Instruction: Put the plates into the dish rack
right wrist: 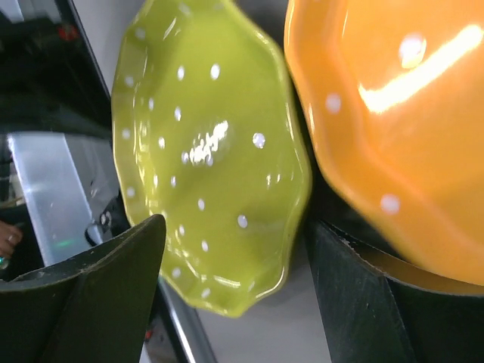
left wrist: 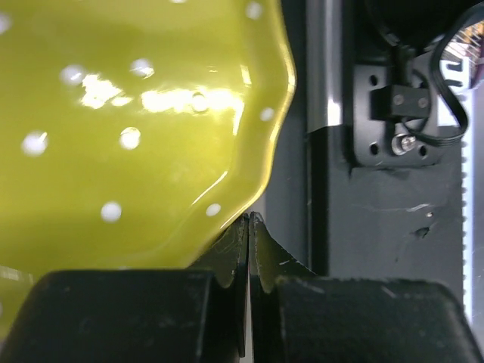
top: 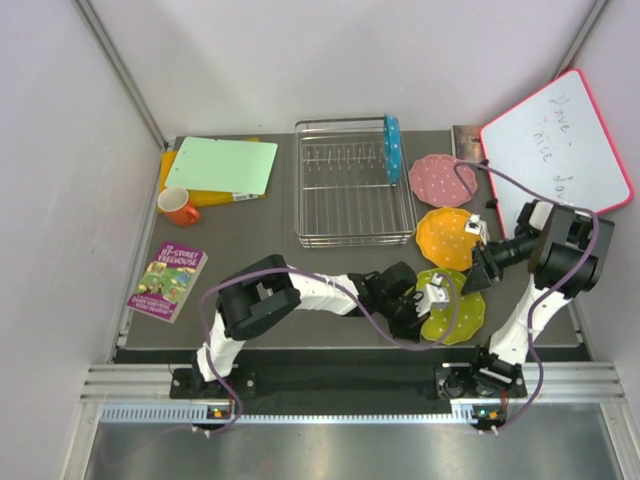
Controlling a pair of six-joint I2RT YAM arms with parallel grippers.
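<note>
Left tool [left wrist: 248, 231] together by cropped yellow-green plate [left wrist: 128, 128]; right tool [right wrist: 234, 231] apart near half-seen orange plate [right wrist: 393, 113].

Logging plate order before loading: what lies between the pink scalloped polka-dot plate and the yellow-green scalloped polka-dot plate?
The orange scalloped polka-dot plate lies between them, seen in the top external view.

From above, the left gripper [top: 428, 298] covers the near-left part of the yellow-green plate [top: 468, 318]; up close on the left wrist, that plate runs off the top and left edges, and I cannot tell whether its rim touches the fingertips [left wrist: 236, 257]; the orange plate [right wrist: 393, 128] is cut off at the top and right; the whiteboard [top: 555, 150] scrawl is too faint to read.
</note>
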